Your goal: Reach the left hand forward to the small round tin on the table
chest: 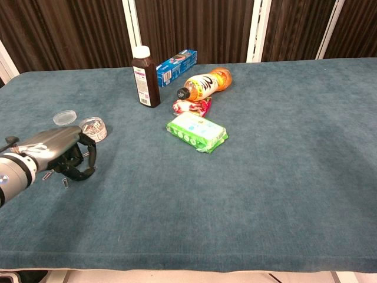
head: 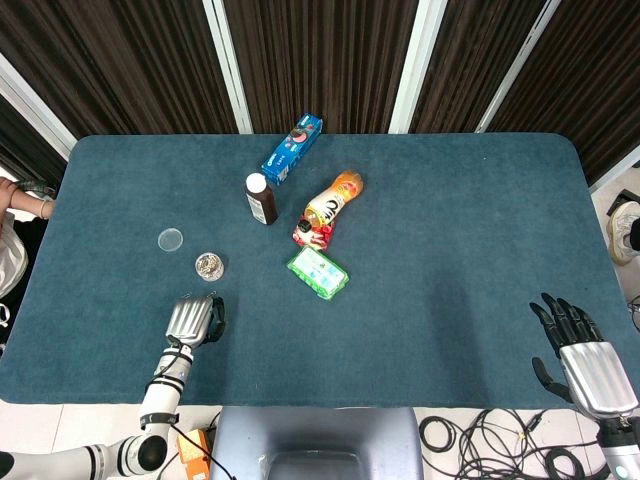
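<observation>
Silver left hand (head: 194,319) sits low over the blue table cloth (head: 450,220), fingers curled down and in, a small metal clip held at the fingertips. 2 small metal clips (chest: 56,178) lie on the cloth just under it in the chest view. Small round tin (head: 209,265) stands just ahead of the hand, close but apart, lid off, pale bits inside. Clear round lid (head: 171,239) lies flat beside the tin, further left and back.

Brown bottle (head: 262,199) with white cap stands upright further back. Blue box (head: 292,148) lies flat behind it. Orange bottle (head: 335,198) lies on its side, cap touching a small red packet (head: 315,234). Green pack (head: 318,273) lies flat just in front of the packet.

Right hand (head: 580,347) hangs past the table's near right corner, well apart from everything, dark fingers spread, empty.
</observation>
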Controlling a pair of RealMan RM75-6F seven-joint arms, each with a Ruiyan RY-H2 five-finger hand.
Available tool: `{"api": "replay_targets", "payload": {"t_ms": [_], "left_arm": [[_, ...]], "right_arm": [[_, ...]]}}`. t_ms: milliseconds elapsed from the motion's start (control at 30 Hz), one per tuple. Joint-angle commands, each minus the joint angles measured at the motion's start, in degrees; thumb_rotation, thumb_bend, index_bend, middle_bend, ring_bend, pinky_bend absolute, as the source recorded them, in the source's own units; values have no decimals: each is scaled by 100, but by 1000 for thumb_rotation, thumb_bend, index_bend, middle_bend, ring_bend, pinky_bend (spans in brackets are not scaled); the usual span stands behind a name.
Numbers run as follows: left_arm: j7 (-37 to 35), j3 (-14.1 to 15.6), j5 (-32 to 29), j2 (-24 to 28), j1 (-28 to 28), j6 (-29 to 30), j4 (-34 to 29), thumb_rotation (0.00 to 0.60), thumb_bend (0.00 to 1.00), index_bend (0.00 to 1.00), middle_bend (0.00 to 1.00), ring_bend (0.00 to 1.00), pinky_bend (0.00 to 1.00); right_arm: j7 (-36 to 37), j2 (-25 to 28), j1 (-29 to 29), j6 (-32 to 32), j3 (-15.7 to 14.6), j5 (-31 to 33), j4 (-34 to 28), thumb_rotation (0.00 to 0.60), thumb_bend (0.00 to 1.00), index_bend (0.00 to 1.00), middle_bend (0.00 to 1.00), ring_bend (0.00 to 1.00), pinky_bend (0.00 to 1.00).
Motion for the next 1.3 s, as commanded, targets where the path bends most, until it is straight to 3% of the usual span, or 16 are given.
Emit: {"api": "replay_targets", "payload": {"t_ms": [33,433,900,1300], "left_arm": [[-25,-50,18,89,14,57,-69,600,376,639,1000,1000,1000],[27,-378,-246,617,-205,-200,-124,600,392,641,1000,1000,1000],[-46,-957,-848,350,-851,-664,940,600,393,632,1000,1000,1000],[-136,-1001,-1204,10,-1155,-983,1650,600,393,594,1000,1000,1000]], "right_arm": [[2,2,0,0,2,5,0,600,373,0,0,0,126],[177,26,-62,182,68,42,29,600,373,0,0,0,127],[86,20,-20,38,76,132,17,600,373,0,0,0,126],[146,39,-55,112,78,111,30,600,373,0,0,0,127]]}}
